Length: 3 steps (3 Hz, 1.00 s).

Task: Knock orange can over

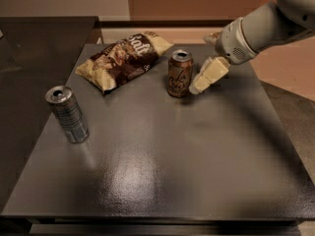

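The orange can (179, 74) stands upright on the dark table (162, 161), towards the back centre; it has an orange-brown body, dark cursive lettering and a silver top. My gripper (201, 85) reaches in from the upper right on a pale arm. Its cream tip is right beside the can's right side, about level with the can's lower half, touching or almost touching it.
A chip bag (123, 59) lies flat just left of the orange can. A slimmer silver-blue can (67, 114) stands upright near the table's left edge. A second dark surface (39, 43) adjoins at the back left.
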Available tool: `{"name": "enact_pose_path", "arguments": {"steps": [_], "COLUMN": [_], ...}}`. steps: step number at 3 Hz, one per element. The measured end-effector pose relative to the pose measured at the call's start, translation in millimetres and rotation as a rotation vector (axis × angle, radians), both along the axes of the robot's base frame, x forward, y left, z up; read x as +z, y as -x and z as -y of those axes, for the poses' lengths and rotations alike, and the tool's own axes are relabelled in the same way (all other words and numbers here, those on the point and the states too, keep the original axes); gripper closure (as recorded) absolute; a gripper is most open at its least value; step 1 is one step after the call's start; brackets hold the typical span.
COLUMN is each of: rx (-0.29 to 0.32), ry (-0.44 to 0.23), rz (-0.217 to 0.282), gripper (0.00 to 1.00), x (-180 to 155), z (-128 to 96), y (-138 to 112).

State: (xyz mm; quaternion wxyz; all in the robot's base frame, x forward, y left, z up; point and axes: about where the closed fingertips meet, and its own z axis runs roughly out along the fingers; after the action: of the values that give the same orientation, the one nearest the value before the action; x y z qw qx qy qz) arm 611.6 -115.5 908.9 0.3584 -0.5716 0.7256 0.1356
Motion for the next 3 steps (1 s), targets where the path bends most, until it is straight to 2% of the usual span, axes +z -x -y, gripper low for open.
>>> {"name": "enact_pose_path", "arguments": {"steps": [2, 3], "rx": [0.069, 0.108], "ry": [-0.089, -0.130], "rz": [-0.090, -0.118], "gripper": [0.00, 0.00], "x": [-18, -16], "z": [-21, -28], "y": [-20, -16]}}
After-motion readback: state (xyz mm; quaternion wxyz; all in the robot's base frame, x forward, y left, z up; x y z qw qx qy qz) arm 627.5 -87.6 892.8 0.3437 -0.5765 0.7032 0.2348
